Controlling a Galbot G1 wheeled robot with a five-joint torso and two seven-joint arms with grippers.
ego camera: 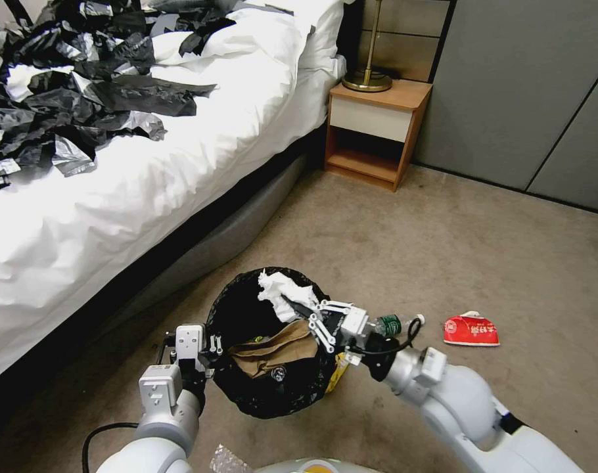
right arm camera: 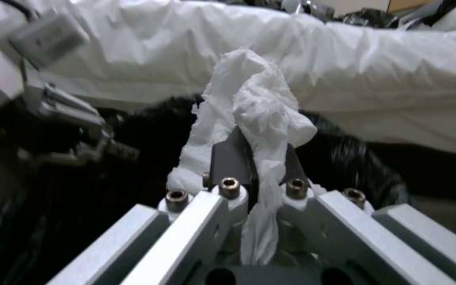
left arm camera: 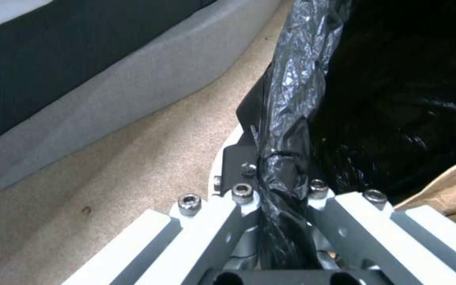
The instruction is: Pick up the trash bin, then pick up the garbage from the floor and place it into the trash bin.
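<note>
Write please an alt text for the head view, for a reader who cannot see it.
The right gripper holds a crumpled white tissue over the trash bin, whose rim the left gripper clamps. A brown paper bag lies inside; a red packet lies on the carpet to the right of the bin.

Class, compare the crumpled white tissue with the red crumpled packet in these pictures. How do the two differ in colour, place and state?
The white tissue is plain white; the red packet is red with white print. The tissue is pinched in the right gripper, above the open trash bin, whose rim the left gripper clamps; the packet lies loose on the carpet, to the robot's right of the bin, with no gripper on it. The tissue bunches upward; the packet lies squashed flat. Both are crumpled litter.
</note>
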